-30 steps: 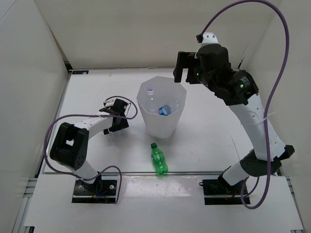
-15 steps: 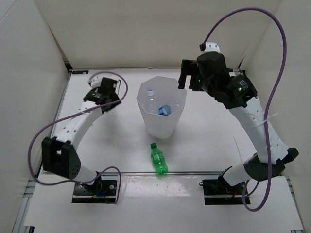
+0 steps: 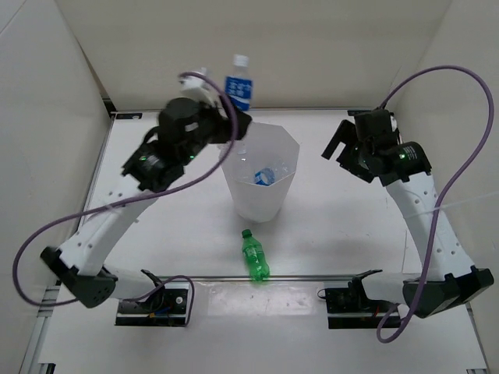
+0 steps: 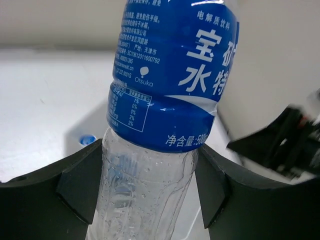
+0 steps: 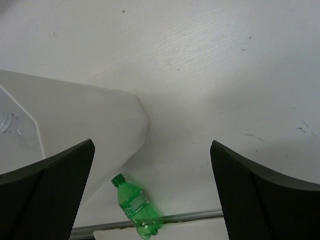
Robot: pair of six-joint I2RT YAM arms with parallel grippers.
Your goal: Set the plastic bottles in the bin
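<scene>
My left gripper [image 3: 231, 123] is shut on a clear bottle with a blue label and white cap [image 3: 238, 87], held upright above the far left rim of the white bin [image 3: 289, 175]. In the left wrist view the bottle [image 4: 160, 120] fills the space between the black fingers [image 4: 80, 180]. Bottles lie inside the bin [image 3: 263, 174]. A green bottle [image 3: 255, 255] lies on the table in front of the bin; it also shows in the right wrist view [image 5: 136, 206]. My right gripper [image 3: 339, 144] is open and empty, right of the bin, whose wall shows in its view [image 5: 75, 130].
White walls enclose the table on the left, back and right. A metal rail [image 3: 312, 275] runs along the near edge under the bottom end of the green bottle. Purple cables loop from both arms.
My left arm has swung from the left of the table up to the bin's far rim, now holding a blue-labelled bottle. My right arm has pulled back from over the bin to its right.
</scene>
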